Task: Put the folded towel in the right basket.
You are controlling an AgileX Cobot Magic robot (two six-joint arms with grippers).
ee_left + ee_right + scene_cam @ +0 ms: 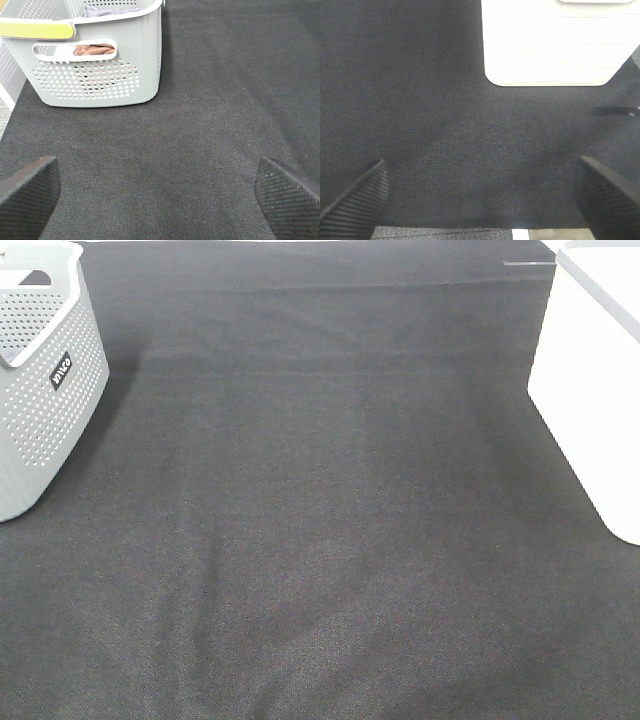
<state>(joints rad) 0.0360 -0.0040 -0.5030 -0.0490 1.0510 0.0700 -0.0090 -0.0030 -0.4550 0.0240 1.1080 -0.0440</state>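
No folded towel lies on the black mat. The right basket is white and stands at the right edge of the exterior view; it also shows in the right wrist view. Its inside is not visible. The left basket is grey and perforated; in the left wrist view a brownish towel shows through its handle slot and grey cloth at its top. My left gripper is open and empty over the mat. My right gripper is open and empty too. Neither gripper shows in the exterior view.
The mat's front edge shows in the right wrist view, with a lighter floor strip beyond it. A pale floor strip runs beside the grey basket in the left wrist view.
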